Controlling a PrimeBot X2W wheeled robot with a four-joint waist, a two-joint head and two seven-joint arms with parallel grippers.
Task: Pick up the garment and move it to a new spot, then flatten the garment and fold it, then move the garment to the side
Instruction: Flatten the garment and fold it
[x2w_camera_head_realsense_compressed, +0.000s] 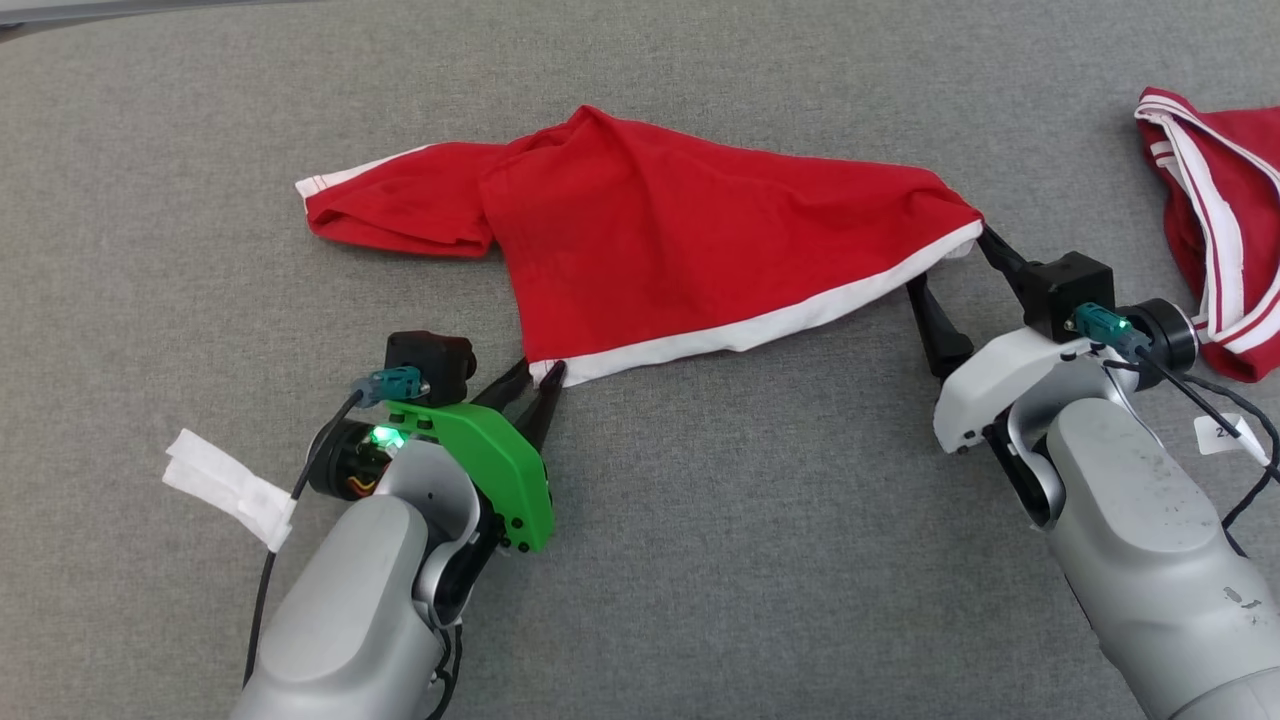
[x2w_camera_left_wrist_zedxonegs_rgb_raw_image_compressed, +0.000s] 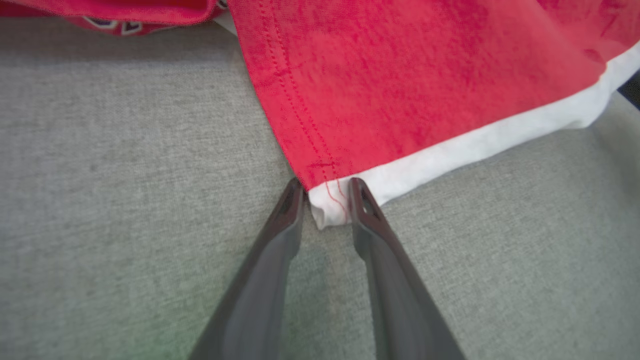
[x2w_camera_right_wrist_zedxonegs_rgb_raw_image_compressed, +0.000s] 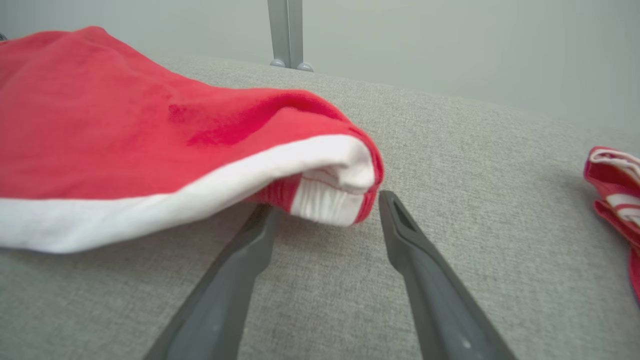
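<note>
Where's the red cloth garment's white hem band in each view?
Head view: white hem band slants across centre, from left gripper up to right gripper.
Left wrist view: band climbs from lower centre to right edge.
Right wrist view: band runs left edge to centre.
Shared landmark: grey woven surface.

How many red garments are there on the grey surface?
2. The white-hemmed garment lies in the middle; the striped garment is bunched at the far right, partly cut off by the frame.

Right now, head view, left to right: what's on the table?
White paper strip → left tool → right tool → striped red garment. Plain red garment left out: it spans both tools.
</note>
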